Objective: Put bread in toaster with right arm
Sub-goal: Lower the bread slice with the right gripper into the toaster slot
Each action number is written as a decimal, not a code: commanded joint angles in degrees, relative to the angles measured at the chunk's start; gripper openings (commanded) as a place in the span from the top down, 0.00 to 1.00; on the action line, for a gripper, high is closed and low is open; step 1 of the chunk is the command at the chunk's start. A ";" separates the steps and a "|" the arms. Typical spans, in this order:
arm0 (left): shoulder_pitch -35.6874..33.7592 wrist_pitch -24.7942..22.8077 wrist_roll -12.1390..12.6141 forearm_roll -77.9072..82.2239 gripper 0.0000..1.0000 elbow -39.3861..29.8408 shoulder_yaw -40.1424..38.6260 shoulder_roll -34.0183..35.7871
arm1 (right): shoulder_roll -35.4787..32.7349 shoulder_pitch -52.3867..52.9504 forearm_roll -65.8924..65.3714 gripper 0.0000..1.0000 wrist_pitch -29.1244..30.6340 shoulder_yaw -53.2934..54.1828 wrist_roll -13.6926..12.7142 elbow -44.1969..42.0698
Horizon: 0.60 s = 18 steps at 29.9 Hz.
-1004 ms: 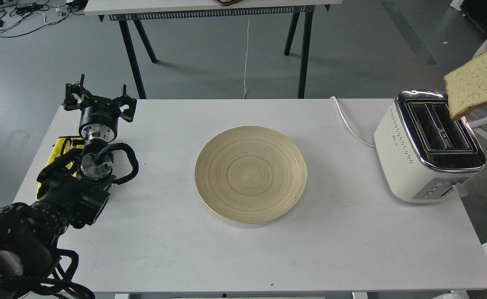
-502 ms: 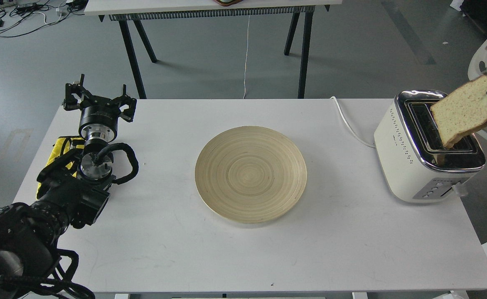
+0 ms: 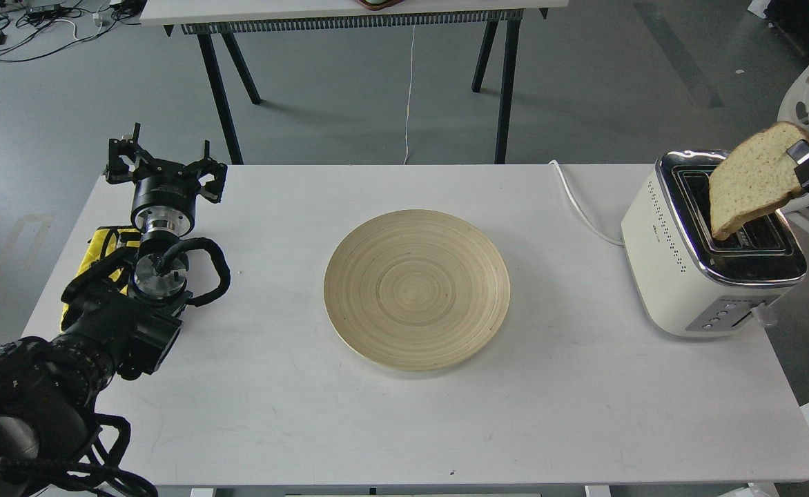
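One slice of bread (image 3: pixel 749 181) is clamped in the right gripper (image 3: pixel 806 160) at 3 o'clock, pinched by its top crust, tilted w/ the low corner over the toaster (image 3: pixel 694 255) slots. Can't tell if it's touching. Toaster's on the bench (image 3: pixel 584 400) right side, plate (image 3: pixel 417 290) dead center. Left gripper (image 3: pixel 164 166) at 9 o'clock, fingers apart.

We see even, bright overhead light, soft shadows under the plate (image 3: pixel 416 290), glare on the toaster (image 3: pixel 712 252) top, sharp focus.
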 commanded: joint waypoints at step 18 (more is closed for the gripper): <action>-0.01 0.00 0.04 0.00 0.00 0.09 0.00 0.00 | -0.24 0.95 0.16 0.88 0.00 -0.19 -0.03 0.31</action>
